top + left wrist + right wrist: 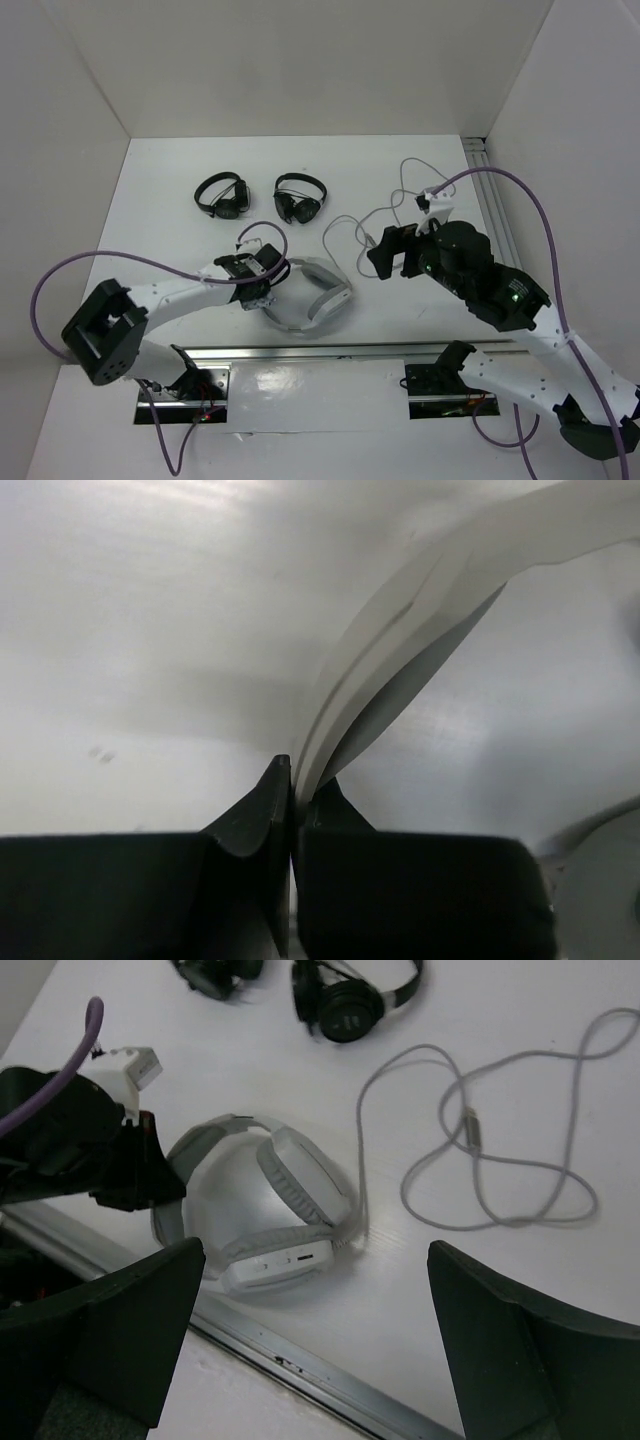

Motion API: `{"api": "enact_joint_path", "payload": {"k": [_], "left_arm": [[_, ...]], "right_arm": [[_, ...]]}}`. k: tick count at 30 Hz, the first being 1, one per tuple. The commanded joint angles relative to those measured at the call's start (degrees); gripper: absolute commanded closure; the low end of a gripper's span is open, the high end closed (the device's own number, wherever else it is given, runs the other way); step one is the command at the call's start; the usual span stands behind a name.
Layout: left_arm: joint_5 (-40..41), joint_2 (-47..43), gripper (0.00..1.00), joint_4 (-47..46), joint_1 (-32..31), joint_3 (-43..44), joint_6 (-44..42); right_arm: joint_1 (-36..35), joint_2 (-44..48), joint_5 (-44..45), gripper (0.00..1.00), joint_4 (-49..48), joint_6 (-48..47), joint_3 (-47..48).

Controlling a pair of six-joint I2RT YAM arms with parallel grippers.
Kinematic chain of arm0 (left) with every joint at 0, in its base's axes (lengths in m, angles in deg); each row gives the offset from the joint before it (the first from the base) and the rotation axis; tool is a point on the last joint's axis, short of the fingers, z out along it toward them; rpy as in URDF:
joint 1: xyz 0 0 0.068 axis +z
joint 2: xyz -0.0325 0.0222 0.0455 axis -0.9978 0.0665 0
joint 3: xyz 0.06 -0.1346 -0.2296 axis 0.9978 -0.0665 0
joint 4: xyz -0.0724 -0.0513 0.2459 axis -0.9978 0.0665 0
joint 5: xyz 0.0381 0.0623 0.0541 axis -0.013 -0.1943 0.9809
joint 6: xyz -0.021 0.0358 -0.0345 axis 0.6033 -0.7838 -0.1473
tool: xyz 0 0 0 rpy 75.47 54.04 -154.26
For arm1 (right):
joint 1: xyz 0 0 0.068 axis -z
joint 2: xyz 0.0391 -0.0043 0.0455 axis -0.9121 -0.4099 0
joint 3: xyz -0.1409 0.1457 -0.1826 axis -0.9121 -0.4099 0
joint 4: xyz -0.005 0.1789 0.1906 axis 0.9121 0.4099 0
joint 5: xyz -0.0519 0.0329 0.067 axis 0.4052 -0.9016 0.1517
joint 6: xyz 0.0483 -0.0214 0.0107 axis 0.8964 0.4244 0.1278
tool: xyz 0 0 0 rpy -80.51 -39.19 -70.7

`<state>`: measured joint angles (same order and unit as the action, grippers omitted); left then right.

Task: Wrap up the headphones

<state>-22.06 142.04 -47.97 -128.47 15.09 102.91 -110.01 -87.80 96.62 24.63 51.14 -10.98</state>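
Note:
The white and light-grey headphones [318, 295] lie near the table's front edge, earcups folded together. Their thin grey cable [345, 228] runs loose from them in loops toward the back right. My left gripper [262, 283] is shut on the headband; the left wrist view shows the headband [400, 640] pinched between the closed fingers [250, 820]. My right gripper [392, 255] is open and empty, hovering above the table to the right of the headphones. In the right wrist view the headphones [290, 1175] and the cable [480, 1160] lie below my open right gripper [315, 1260].
Two smaller black headphones [222, 194] [300, 198] lie at the back centre-left. An aluminium rail [330, 352] runs along the front just beyond the headset, another rail [495, 200] along the right side. White walls enclose the table.

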Motion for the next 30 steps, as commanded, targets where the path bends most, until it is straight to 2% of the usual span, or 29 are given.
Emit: {"api": "enact_joint_path", "payload": {"k": [1, 3, 4, 7, 10, 13, 16, 19, 24, 30], "left_arm": [[5.55, -9.45, 1.0, 17.71, -1.05, 4.93, 2.24], [9.58, -15.49, 1.0, 23.28, -1.57, 10.88, -0.12], [10.65, -17.27, 1.0, 25.22, -1.58, 12.92, -1.78], [13.89, -22.45, 1.0, 32.96, -1.58, 22.15, -8.2], [16.89, -23.7, 1.0, 39.9, -0.53, 32.43, -14.09], [19.0, -23.7, 1.0, 45.8, 0.01, 41.31, -16.56], [19.01, -23.18, 1.0, 47.91, 0.01, 48.15, -18.32], [14.11, -21.95, 1.0, 47.92, 0.01, 54.05, -20.43], [11.45, -21.42, 1.0, 47.92, 0.53, 59.69, -21.75], [7.68, -20.81, 1.0, 47.92, 2.56, 64.7, -21.22]], "right_arm": [[0.26, 2.3, -10.31, 0.0, -11.66, -3.99, -3.71], [0.26, 5.46, -19.1, 0.0, -17.81, -7.25, -6.87], [0.26, 6.6, -26.45, 0.0, -24.2, -8.31, -10.37], [0.26, 9.86, -32.83, 0.0, -34.15, -10.33, -16.09], [0.26, 9.08, -32.85, 0.0, -39.53, -12.09, -18.39], [0.26, 5.48, -27.69, 0.0, -42.0, -14.38, -18.93], [0.26, 2.31, -26.26, 0.0, -46.73, -17.54, -19.62], [0.26, -1.11, -28.53, 0.0, -52.18, -20.44, -20.86], [0.26, -7.97, -38.38, 0.0, -57.56, -22.21, -20.86], [0.26, -12.63, -38.83, 0.01, -69.15, -19.31, -25.25]]}}
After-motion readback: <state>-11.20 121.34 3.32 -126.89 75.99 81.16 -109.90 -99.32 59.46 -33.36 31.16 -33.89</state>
